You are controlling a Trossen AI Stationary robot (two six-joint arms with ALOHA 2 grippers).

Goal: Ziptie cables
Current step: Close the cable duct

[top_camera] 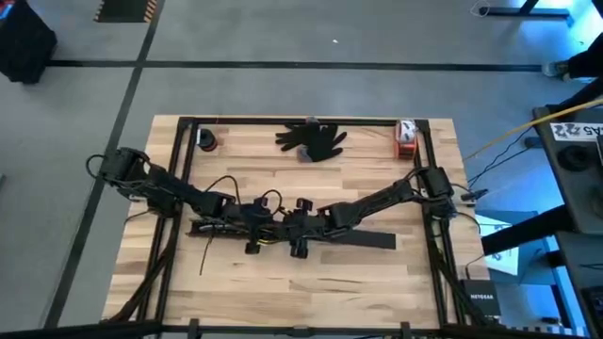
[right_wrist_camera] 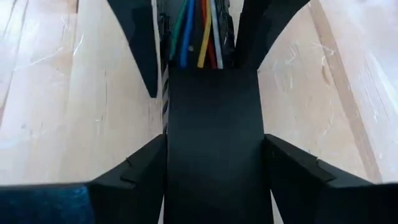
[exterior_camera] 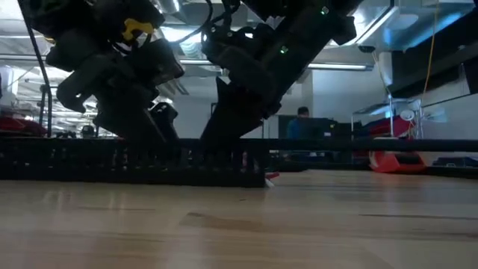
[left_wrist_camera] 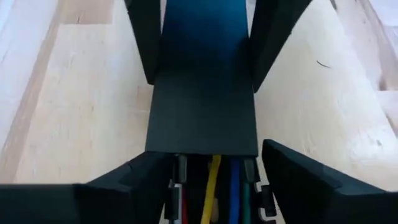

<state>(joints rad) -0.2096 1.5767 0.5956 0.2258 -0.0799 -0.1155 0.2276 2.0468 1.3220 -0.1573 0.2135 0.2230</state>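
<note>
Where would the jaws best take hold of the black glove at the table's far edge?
At the black glove's cuff end, coming straight down from above: it lies flat and spread on the wood, fingers splayed toward one side, so the bunched cuff probably offers the thickest fold to pinch.

The cables (left_wrist_camera: 213,186) are thin wires in yellow, blue, green and red, with a pale one showing in the right wrist view (right_wrist_camera: 198,34). They lie side by side, running lengthwise in a black slotted channel (left_wrist_camera: 202,99) flat at the middle of the table, their far lengths hidden under its flat cover.
</note>
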